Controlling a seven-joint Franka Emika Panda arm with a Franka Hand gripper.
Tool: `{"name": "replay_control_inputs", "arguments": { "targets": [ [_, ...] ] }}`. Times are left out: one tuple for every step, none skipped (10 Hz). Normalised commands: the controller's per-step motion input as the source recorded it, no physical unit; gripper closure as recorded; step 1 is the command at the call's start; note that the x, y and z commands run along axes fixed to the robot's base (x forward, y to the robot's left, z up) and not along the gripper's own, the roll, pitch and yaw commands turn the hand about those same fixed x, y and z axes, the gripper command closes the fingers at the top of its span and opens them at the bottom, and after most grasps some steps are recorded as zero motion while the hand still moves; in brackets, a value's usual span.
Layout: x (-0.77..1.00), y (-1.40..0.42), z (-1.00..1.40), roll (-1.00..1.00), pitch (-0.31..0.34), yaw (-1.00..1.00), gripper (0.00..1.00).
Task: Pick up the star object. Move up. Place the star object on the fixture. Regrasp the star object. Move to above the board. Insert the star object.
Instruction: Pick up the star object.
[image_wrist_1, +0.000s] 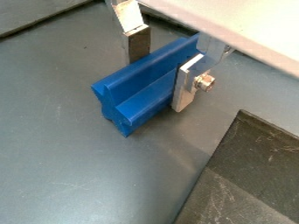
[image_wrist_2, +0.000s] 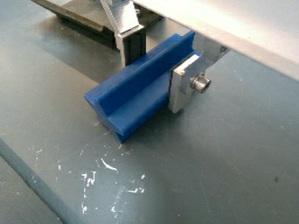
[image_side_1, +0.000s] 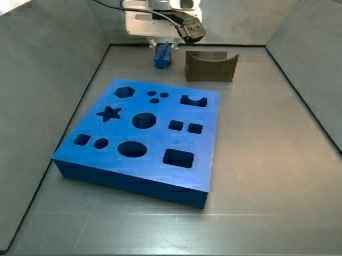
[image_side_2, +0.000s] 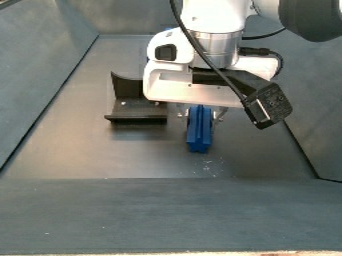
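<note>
wrist views: 1 star object (image_wrist_1: 142, 90), 1 end effector (image_wrist_1: 162, 68)

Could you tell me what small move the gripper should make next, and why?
Probably move up. In both wrist views the gripper straddles the star object, one silver finger on each side, and the peg seems to lie on the floor beside the fixture, so it looks grasped but not lifted yet.

dark grey floor (image_side_1: 267, 170), scuffed white in places; grey walls (image_side_1: 54, 40) enclose it.
</note>
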Motion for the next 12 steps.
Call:
{"name": "replay_control_inputs", "arguments": {
  "targets": [
    [0.0,-0.17,0.0,0.05,0.0,0.07,1.0],
    [0.0,0.0,0.0,0.0,0.0,0.0,1.0],
    [0.0,0.0,0.0,0.0,0.0,0.0,1.0],
    [0.0,0.0,0.0,0.0,0.0,0.0,1.0],
    [0.0,0.0,0.0,0.0,0.0,0.0,1.0],
    [0.0,0.0,0.0,0.0,0.0,0.0,1.0],
    [0.0,0.0,0.0,0.0,0.0,0.0,1.0],
    [0.0,0.0,0.0,0.0,0.0,0.0,1.0],
    [0.0,0.0,0.0,0.0,0.0,0.0,1.0],
    [0.0,0.0,0.0,0.0,0.0,0.0,1.0],
    [0.0,0.0,0.0,0.0,0.0,0.0,1.0],
    [0.0,0.0,0.0,0.0,0.0,0.0,1.0]
  ]
}}
